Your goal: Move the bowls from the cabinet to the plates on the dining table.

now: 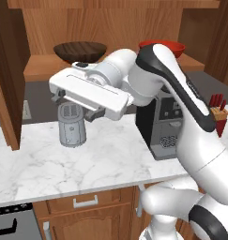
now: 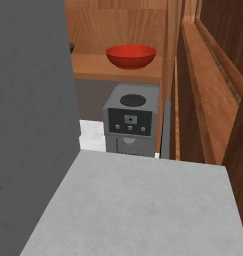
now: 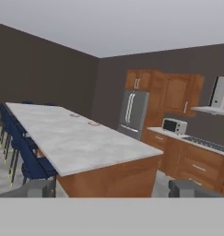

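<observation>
The cabinet (image 1: 40, 65) stands open above the counter. On its shelf sit a dark brown bowl (image 1: 80, 50) and, further right, a red bowl (image 1: 174, 45), half hidden behind my arm; the right base view shows that red bowl (image 2: 130, 55) whole. My gripper (image 1: 77, 105) hangs below and in front of the shelf, facing away from it, open and holding nothing. In the hand view its fingertips (image 3: 37, 186) stand wide apart. That view looks across the room at the long marble dining table (image 3: 62, 147), where two small plates (image 3: 94, 123) lie far off.
Under the cabinet, a marble counter (image 1: 64, 164) carries a grey canister (image 1: 72, 124), a coffee machine (image 1: 162, 126) and a red knife block (image 1: 218, 112). The open cabinet door (image 1: 7, 70) juts out at left. Blue chairs (image 3: 21, 152) line the dining table; a fridge (image 3: 132, 113) stands behind it.
</observation>
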Robot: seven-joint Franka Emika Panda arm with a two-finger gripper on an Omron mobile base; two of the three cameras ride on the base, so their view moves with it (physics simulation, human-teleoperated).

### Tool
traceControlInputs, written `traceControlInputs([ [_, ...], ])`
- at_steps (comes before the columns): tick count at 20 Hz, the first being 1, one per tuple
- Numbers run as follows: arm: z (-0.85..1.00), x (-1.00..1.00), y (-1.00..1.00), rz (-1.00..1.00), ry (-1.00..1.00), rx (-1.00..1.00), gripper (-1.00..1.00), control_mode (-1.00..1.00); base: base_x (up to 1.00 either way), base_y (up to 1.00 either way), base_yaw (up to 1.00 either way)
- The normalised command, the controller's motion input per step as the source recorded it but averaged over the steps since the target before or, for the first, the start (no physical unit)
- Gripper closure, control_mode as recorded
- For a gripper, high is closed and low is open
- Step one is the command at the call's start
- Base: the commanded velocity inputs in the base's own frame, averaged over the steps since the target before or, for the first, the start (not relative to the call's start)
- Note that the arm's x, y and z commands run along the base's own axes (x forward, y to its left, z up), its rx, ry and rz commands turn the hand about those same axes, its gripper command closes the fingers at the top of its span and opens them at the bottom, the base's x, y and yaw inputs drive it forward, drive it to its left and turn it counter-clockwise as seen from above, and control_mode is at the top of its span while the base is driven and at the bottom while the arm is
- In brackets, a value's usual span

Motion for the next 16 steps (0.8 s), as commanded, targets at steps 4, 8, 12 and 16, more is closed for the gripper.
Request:
traceControlInputs([
  [4, 0.01, -0.05, -0.74, 0.00, 0.00, 0.00, -1.00, -1.00, 0.00, 0.00, 0.00],
  [8, 0.00, -0.11, -0.73, 0.00, -0.01, 0.04, -1.00, -1.00, 0.00, 0.00, 0.00],
  [12, 0.00, -0.04, -0.64, 0.01, -0.02, 0.04, -1.00, -1.00, 0.00, 0.00, 0.00],
  [16, -0.01, 0.00, -0.49, 0.08, 0.00, 0.00, -1.00, -1.00, 0.00, 0.00, 0.00],
])
